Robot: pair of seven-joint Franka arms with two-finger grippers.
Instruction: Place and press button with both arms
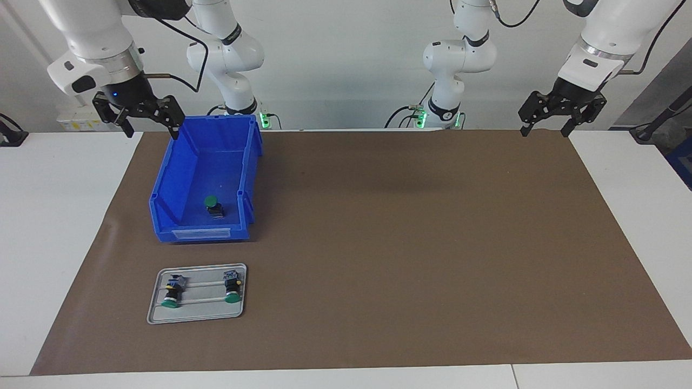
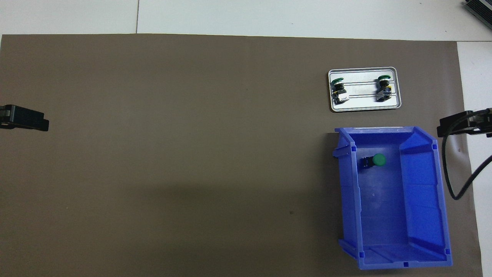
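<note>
The button (image 1: pixel 213 206) (image 2: pixel 374 161), green cap on a black body, lies alone in the blue bin (image 1: pixel 178 162) (image 2: pixel 423 184), on the bin floor in the part farther from the robots; the bin sits on the brown mat (image 1: pixel 405 243) (image 2: pixel 173 154) toward the right arm's end of the table; just beside the bin's low front wall, farther from the robots, rests a grey metal tray (image 1: pixel 198 313) (image 2: pixel 364 108); on the tray lie two more buttons (image 1: pixel 173 292) (image 2: pixel 338 89) of the same kind, well apart from each other, one toward each short side, their green caps pointing away from the robots; the right gripper (image 1: pixel 150 125) (image 2: pixel 446 129) hangs in the air over the mat's edge next to the bin, fingers spread apart and holding nothing; the left gripper (image 1: pixel 546 129) (image 2: pixel 40 124) hangs over the mat's edge at the left arm's end, fingers likewise apart and empty
</note>
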